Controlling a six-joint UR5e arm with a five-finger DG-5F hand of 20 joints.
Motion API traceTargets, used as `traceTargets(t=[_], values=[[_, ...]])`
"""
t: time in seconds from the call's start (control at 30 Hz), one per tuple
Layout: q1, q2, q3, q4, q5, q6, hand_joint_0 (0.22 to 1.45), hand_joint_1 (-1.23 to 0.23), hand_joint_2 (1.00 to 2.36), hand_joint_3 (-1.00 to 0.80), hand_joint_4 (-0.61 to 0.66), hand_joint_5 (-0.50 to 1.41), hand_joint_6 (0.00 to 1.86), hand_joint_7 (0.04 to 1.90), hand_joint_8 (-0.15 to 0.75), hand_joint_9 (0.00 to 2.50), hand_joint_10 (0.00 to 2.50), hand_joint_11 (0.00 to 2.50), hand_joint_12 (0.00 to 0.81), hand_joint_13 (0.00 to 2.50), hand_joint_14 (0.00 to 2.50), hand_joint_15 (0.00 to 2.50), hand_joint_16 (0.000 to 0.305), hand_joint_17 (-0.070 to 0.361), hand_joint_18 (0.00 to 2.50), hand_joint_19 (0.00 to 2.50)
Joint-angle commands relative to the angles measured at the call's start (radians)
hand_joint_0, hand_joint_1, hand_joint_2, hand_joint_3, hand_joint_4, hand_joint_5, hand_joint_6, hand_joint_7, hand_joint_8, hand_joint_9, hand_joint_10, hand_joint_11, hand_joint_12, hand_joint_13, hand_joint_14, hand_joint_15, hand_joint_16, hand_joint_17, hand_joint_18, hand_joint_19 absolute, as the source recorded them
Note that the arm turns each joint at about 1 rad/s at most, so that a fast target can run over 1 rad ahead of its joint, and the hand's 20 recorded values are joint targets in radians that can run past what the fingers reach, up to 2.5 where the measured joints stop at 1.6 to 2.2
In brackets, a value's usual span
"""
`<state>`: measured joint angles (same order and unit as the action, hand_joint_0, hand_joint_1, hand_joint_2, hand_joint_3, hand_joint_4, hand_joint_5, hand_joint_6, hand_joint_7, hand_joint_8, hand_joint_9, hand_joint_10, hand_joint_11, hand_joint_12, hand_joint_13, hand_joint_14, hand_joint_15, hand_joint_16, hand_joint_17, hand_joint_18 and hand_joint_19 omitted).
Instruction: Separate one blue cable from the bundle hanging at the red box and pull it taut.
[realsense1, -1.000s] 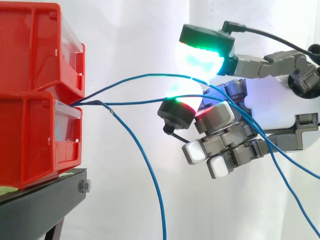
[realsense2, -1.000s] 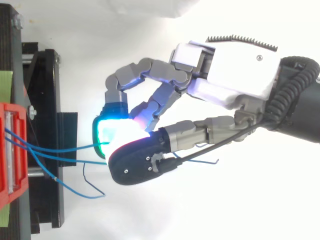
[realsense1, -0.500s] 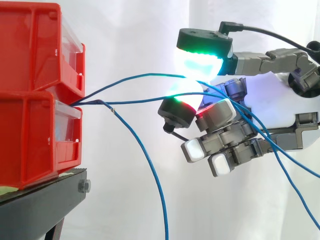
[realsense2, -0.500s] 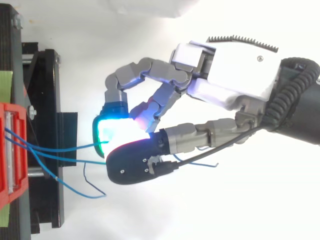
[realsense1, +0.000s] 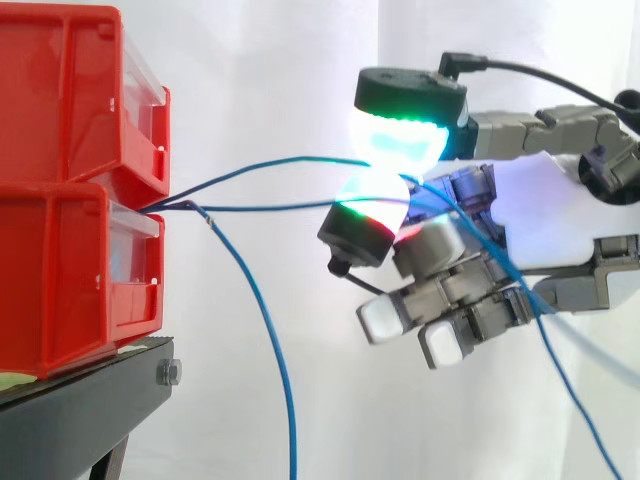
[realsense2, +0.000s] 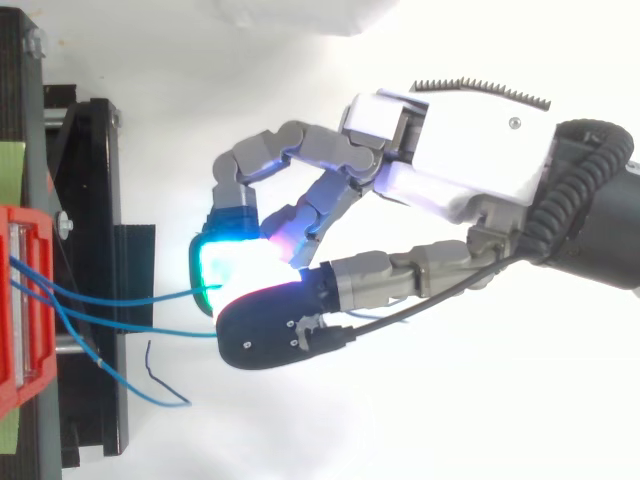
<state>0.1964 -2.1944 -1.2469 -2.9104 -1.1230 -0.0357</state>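
Several thin blue cables come out between the two stacked red boxes (realsense1: 70, 200) at the left. My hand (realsense1: 545, 215) reaches in from the right with its fingers curled. The upper blue cable (realsense1: 260, 167) rises from the boxes and runs in between the green-glowing thumb pad (realsense1: 400, 135) and a fingertip (realsense1: 365, 215) below it, pinched there. A second blue cable (realsense1: 270, 207) runs almost level to the same fingers. A third blue cable (realsense1: 265, 320) hangs down loose. From above, the hand (realsense2: 470, 150) has two cables (realsense2: 120, 298) running into its glowing pads.
The red boxes (realsense2: 20, 300) sit on a black stand (realsense1: 80, 420) at the left. A white curtain hangs behind. A loose cable end (realsense2: 150, 385) curls over the stand's edge. Cable tails trail down to the lower right in front of the hand.
The hanging cable has swung left toward the boxes and its loose end has drawn in. The upper cable runs flatter. The hand has barely shifted, its pads still closed together.
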Motion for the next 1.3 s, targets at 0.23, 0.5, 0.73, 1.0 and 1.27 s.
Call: traceTargets(t=[0.23, 0.5, 0.73, 1.0, 1.27], values=[[0.0, -0.001, -0.017, 0.042, 0.003, 0.0, 0.6, -0.78, 1.01, 0.01, -0.02, -0.1, 0.85, 1.36, 0.243, 0.37, 0.0, 0.0, 0.347, 0.46, 0.0, 0.05, 0.048, 0.108, 0.75, 0.3], [0.0, -0.001, -0.017, 0.042, 0.003, 0.0, 0.6, -0.78, 1.01, 0.01, 0.01, -0.11, 0.85, 1.37, 0.286, 0.51, 0.0, 0.0, 0.368, 0.48, 0.0, 0.1, 0.05, 0.112, 0.74, 0.35], [0.0, -0.001, -0.02, 0.045, -0.006, 0.02, 0.6, -0.77, 1.01, 0.0, 0.02, -0.11, 0.85, 1.37, 0.326, 0.6, 0.0, 0.18, 0.382, 0.56, 0.01, 0.18, 0.051, 0.114, 0.77, 0.37], [0.002, -0.001, -0.057, 0.123, 0.022, 0.135, 0.6, -0.75, 1.02, -0.02, 0.03, -0.12, 0.86, 1.33, 0.345, 0.66, 0.01, 0.48, 0.366, 0.8, 0.01, 0.41, 0.045, 0.101, 0.91, 0.4], [0.012, -0.001, -0.057, 0.112, 0.088, 0.255, 0.6, -0.74, 1.02, -0.02, 0.04, -0.12, 0.86, 1.33, 0.37, 0.88, 0.02, 1.06, 0.371, 0.97, 0.02, 0.75, 0.043, 0.096, 0.94, 0.47]])
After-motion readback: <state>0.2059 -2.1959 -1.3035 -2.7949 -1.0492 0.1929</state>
